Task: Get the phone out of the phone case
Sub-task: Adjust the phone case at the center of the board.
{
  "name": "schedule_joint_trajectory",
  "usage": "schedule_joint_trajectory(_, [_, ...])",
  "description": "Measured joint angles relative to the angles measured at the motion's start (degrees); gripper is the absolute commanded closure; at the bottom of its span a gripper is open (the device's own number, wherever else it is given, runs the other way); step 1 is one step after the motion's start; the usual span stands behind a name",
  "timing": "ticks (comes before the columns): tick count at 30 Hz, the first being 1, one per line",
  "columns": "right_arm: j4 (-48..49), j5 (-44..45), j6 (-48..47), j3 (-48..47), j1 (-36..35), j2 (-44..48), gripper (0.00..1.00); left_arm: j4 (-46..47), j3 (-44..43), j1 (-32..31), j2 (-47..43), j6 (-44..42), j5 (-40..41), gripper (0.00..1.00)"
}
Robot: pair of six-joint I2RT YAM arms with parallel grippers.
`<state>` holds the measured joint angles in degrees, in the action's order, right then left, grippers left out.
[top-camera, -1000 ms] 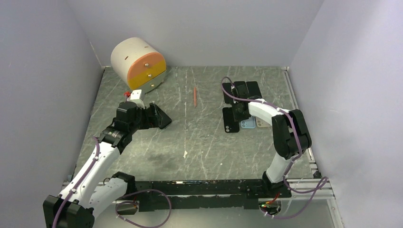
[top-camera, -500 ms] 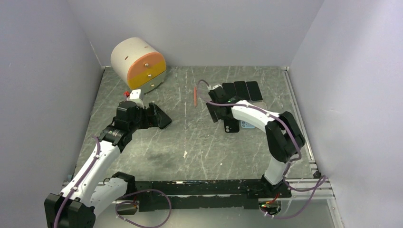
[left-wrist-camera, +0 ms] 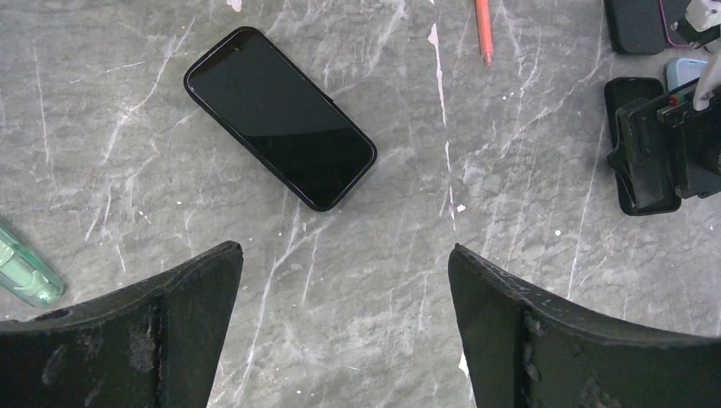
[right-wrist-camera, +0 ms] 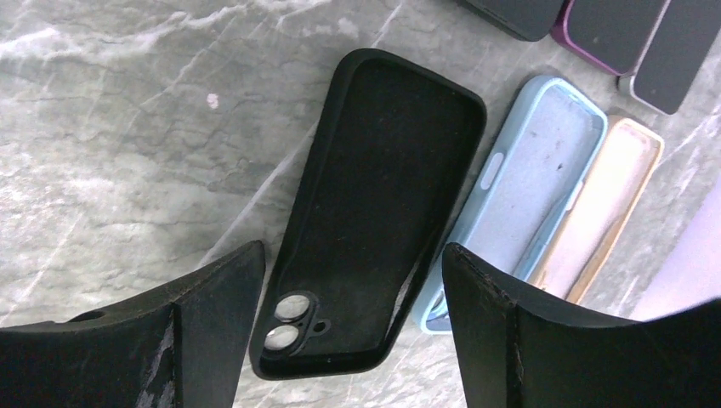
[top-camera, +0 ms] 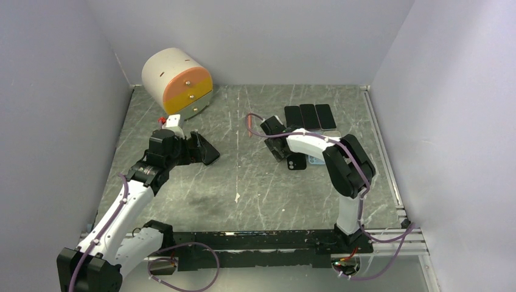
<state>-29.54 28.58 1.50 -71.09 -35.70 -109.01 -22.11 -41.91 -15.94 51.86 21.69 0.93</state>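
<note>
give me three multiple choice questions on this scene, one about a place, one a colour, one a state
1. The light blue case lies: A) between the black case and the tan case B) inside the black case C) under the tan case
2. The case seen between the right fingers is: A) white B) black C) purple
3. The left fingers are: A) open, the phone lying untouched ahead B) shut on the phone C) shut on the black case
Answers: 1 A, both flank it. 2 B, shell and lining are black. 3 A, wide gap, nothing held.
</note>
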Motion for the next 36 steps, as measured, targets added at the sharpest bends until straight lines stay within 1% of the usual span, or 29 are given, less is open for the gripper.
schedule_joint_trajectory(7, [0.07, 2.51, -2.73, -0.33, 0.85, -0.68, 0.21, 0.0, 0.0, 0.0, 0.0, 0.0, 0.0, 0.05])
schedule_joint_trajectory(15, [-0.04, 2.45, -4.04, -0.7, 3.1, -0.7, 0.2, 0.0, 0.0, 0.02, 0.0, 0.0, -0.02, 0.05])
schedule_joint_trajectory(20, [-1.11, -3.3, -0.83, -1.27, 3.37, 0.81, 0.2, 0.0, 0.0, 0.02, 0.0, 0.0, -0.02, 0.05])
schedule_joint_trajectory(23, [-1.14, -8.46, 3.08, 0.17, 3.58, 4.92, 0.2, 0.0, 0.0, 0.0, 0.0, 0.0, -0.02, 0.05])
schedule_joint_trajectory(26, [-0.68, -13.18, 7.56, 4.15, 4.07, 11.02, 0.2, 0.0, 0.0, 0.02, 0.02, 0.02, -0.02, 0.05])
schedule_joint_trajectory(29, [-0.39, -16.35, 11.39, 8.44, 4.44, 15.13, 0.2, 0.0, 0.0, 0.04, 0.17, 0.02, -0.04, 0.05])
schedule_joint_trajectory(36, [-0.33, -21.46, 18.05, 17.2, 4.55, 17.16, 0.2, 0.02, 0.0, 0.24, 0.63, 0.02, -0.04, 0.05])
